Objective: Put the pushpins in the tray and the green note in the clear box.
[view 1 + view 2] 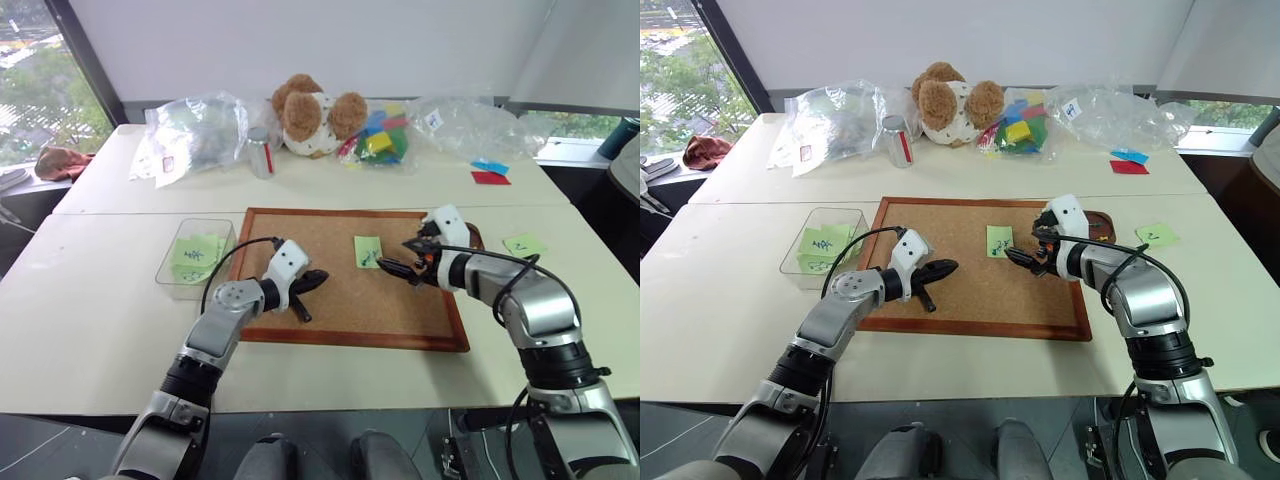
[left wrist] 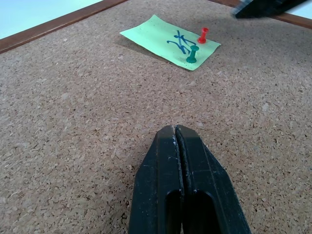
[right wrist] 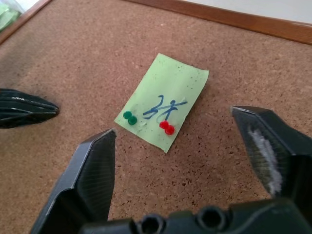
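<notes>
Green note (image 3: 163, 107): flat on the corkboard (image 1: 330, 300), a red pushpin (image 3: 166, 127) and a green pushpin (image 3: 129, 117) stuck in it
Right hand (image 3: 187, 161): fingers spread, just over the note
Left hand (image 2: 179, 161): pressed together, low on the cork
Clear box (image 1: 170, 268): on the counter (image 1: 90, 300) left of the board, green slips inside
Tray (image 1: 1102, 226): by the board's right edge

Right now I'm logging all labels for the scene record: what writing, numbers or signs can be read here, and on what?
Green note pinned on the corkboard: blue handwritten scribble, not legible as words.
Notes in the clear box: dark marks, too small to read.
Green slip on the table: a small mark, too small to read.
White tag on a plastic bag: blue mark, unreadable.
Nothing printed can be read.
</notes>
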Robot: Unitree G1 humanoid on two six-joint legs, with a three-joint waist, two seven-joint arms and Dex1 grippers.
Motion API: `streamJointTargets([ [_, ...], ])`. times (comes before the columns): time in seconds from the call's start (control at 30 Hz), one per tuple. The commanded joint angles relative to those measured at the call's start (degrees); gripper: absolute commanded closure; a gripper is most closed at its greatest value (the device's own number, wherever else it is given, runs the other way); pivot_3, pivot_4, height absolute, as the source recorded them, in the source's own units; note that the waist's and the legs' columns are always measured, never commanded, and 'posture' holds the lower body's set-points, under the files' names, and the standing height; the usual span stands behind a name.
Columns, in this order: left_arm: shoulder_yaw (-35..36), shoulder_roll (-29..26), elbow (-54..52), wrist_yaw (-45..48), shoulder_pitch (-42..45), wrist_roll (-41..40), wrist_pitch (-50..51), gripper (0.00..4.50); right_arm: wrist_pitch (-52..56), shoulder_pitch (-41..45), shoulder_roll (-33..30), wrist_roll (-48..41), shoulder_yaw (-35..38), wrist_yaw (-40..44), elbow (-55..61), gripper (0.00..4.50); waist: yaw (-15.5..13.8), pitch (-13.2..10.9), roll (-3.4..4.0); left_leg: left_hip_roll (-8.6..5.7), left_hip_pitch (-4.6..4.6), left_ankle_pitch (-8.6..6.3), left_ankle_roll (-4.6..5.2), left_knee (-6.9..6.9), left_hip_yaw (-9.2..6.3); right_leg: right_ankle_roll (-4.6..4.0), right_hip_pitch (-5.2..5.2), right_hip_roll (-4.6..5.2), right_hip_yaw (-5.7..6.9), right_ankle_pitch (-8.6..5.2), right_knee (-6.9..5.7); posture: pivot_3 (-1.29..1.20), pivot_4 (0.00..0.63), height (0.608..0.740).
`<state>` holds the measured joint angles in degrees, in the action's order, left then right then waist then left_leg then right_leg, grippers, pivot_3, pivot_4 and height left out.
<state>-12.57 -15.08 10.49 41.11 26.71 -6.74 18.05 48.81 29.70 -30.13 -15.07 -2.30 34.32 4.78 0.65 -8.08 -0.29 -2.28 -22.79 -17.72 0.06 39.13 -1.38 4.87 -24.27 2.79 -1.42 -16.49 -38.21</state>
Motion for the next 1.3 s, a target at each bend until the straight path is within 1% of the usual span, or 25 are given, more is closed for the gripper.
streamJointTargets([
  [0.03, -1.0, -0.3, 1.6, 0.3, -1.2, 0.9, 1.0, 4.50, -2.9, 1.4, 1.4, 1.9, -2.0, -1.5, -1.0, 1.69, 0.0, 0.0, 0.00, 0.00, 0.00, 0.01, -0.01, 0.00, 0.00, 0.00, 0.00, 0.00, 0.00, 0.00, 0.00, 0.00, 0.150, 0.740],
  [0.37, -0.6, -1.1, 0.4, 0.0, -2.1, 0.9, 1.3, 4.50, -6.7, 3.0, 3.6, 3.0, -2.7, -1.2, -6.7, 1.69, 0.1, 0.0, 0.00, 0.00, 0.02, 0.01, -0.01, 0.01, 0.00, 0.00, 0.02, 0.00, 0.01, 0.00, 0.00, 0.00, 0.150, 0.740],
  [0.4, -0.6, -1.2, 0.2, -0.1, -2.2, 0.9, 1.4, 4.50, -6.9, 3.1, 3.7, 3.1, -2.7, -1.2, -7.1, 2.21, 0.2, 0.0, 0.00, 0.00, 0.03, 0.01, -0.01, 0.01, 0.00, 0.00, 0.02, -0.01, 0.01, 0.00, -0.01, 0.00, 0.150, 0.740],
  [0.43, -0.6, -1.2, 0.1, -0.2, -2.3, 0.9, 1.4, 4.50, -7.1, 3.2, 3.7, 3.1, -2.6, -1.2, -7.3, 2.48, 0.2, 0.0, 0.00, 0.00, 0.03, 0.01, -0.01, 0.00, 0.00, 0.00, 0.02, -0.01, 0.00, 0.00, -0.01, 0.00, 0.150, 0.740],
  [0.47, -0.6, -1.2, 0.1, -0.2, -2.4, 0.9, 1.5, 4.50, -7.1, 3.3, 3.8, 3.1, -2.6, -1.0, -7.4, 2.92, 0.2, 0.0, 0.00, 0.00, 0.03, 0.01, -0.01, -0.01, 0.00, 0.00, 0.02, -0.01, 0.01, 0.00, -0.01, 0.00, 0.150, 0.740],
  [0.57, -0.6, -1.2, -0.3, -0.4, -2.6, 0.9, 1.7, 4.50, -7.1, 3.3, 3.8, 3.1, -2.7, -0.6, -7.4, 4.42, 0.2, 0.0, 0.00, 0.00, 0.03, 0.01, -0.02, -0.03, 0.00, 0.00, 0.01, -0.01, 0.01, 0.00, 0.00, 0.00, 0.150, 0.740],
  [0.8, -0.5, -1.3, -0.9, -0.6, -3.1, 0.8, 2.0, 4.50, -5.9, 3.1, 3.1, 2.9, -2.5, 0.1, -5.6, 4.42, 0.2, 0.0, 0.00, 0.00, 0.03, 0.00, -0.01, -0.03, 0.00, 0.00, 0.01, -0.01, 0.00, 0.00, 0.00, 0.00, 0.150, 0.740],
  [1.13, -1.1, -1.2, -0.6, -0.3, -3.3, 0.9, 2.3, 4.50, -0.1, 6.1, 1.6, -0.2, 2.7, -1.0, 0.9, 4.42, 0.1, 0.0, 0.01, 0.00, 0.01, 0.00, -0.01, -0.04, 0.00, 0.00, -0.01, 0.00, 0.00, 0.00, 0.02, 0.00, 0.150, 0.740],
  [1.3, -1.5, -1.1, -0.5, -0.1, -3.3, 1.0, 2.3, 4.50, 0.9, 7.3, -0.3, -0.5, 5.4, -2.2, 1.6, 4.42, 0.1, 0.0, 0.00, 0.00, 0.03, -0.01, 0.02, -0.04, -0.01, 0.00, 0.03, 0.00, 0.01, 0.00, 0.03, 0.00, 0.150, 0.740],
])
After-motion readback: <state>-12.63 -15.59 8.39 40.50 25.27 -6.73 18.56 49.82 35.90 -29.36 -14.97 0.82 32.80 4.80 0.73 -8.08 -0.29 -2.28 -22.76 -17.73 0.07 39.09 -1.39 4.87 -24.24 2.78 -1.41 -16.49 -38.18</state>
